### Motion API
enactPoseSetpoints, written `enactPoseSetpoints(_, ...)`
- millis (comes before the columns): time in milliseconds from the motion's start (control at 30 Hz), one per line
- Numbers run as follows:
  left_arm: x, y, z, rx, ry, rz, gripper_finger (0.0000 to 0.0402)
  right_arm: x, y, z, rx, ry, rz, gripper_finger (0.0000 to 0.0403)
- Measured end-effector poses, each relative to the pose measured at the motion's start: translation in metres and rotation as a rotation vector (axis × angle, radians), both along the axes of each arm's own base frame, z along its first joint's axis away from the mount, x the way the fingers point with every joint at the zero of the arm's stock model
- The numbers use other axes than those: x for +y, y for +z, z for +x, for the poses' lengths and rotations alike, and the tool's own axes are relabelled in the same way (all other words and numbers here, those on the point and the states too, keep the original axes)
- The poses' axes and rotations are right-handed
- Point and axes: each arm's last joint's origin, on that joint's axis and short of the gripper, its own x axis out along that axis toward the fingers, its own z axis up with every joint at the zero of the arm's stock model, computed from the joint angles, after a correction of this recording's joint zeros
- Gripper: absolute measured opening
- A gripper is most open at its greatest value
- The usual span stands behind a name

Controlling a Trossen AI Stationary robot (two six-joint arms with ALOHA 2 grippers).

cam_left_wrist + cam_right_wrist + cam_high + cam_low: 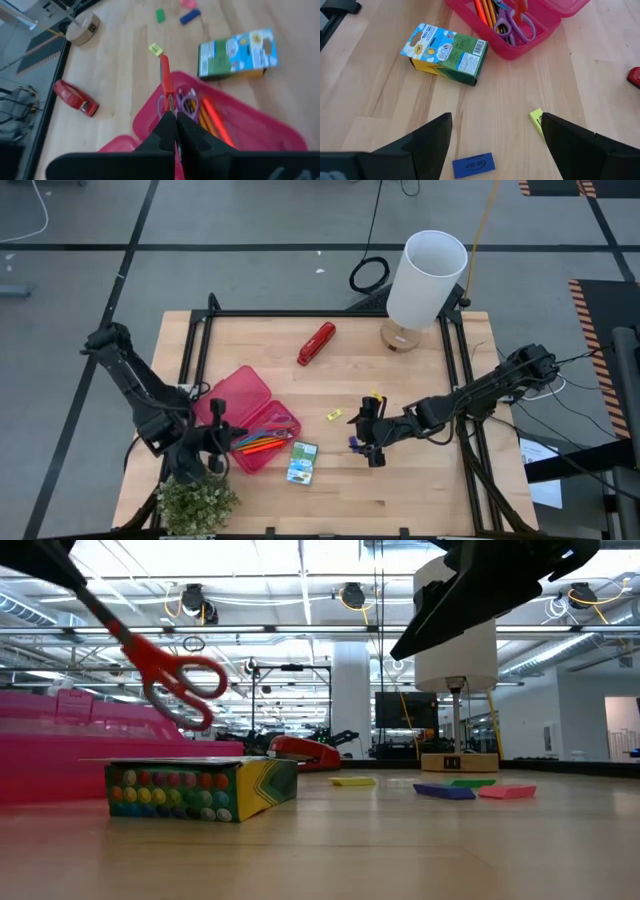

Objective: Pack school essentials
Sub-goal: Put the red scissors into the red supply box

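The left gripper [172, 131] hangs over the open pink case [250, 418] near the counter's [420, 490] front-left corner, its fingers pinched shut on the blades of the red-handled scissors [166, 85], whose handles hang in the air above the case in the low view. Inside the case lie the purple scissors [512, 25] beside the orange pens [215, 117] and pencils. The crayon box [302, 462] lies flat on the counter just beside the case. Toward the middle of the counter, the right gripper [495, 137] hovers with its fingers spread wide above a blue eraser [473, 164] and a yellow eraser [537, 121]. The red stapler [316, 343] sits well apart toward the back edge, near a white lamp [422, 280].
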Motion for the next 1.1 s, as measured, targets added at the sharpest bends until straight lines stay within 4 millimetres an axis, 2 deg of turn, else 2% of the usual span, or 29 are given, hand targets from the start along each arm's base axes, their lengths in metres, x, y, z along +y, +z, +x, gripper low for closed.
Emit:
enactPoseSetpoints(333,0.000,-0.015,0.004,0.076,0.028,0.146,0.0000,0.000,0.000,0.000,0.000,0.002,-0.003,0.0302)
enactPoseSetpoints(700,0.002,-0.023,0.005,0.185,0.029,0.134,0.0013,0.000,0.000,0.000,0.001,0.005,-0.006,0.0302)
enactPoseSetpoints(867,-0.001,-0.030,0.009,0.233,0.035,0.130,0.0050,0.000,0.000,0.000,0.001,0.005,-0.006,0.0302)
enactPoseSetpoints(1100,-0.006,-0.040,0.013,0.279,0.065,0.100,0.0140,0.000,0.000,0.000,0.001,0.005,-0.006,0.0302)
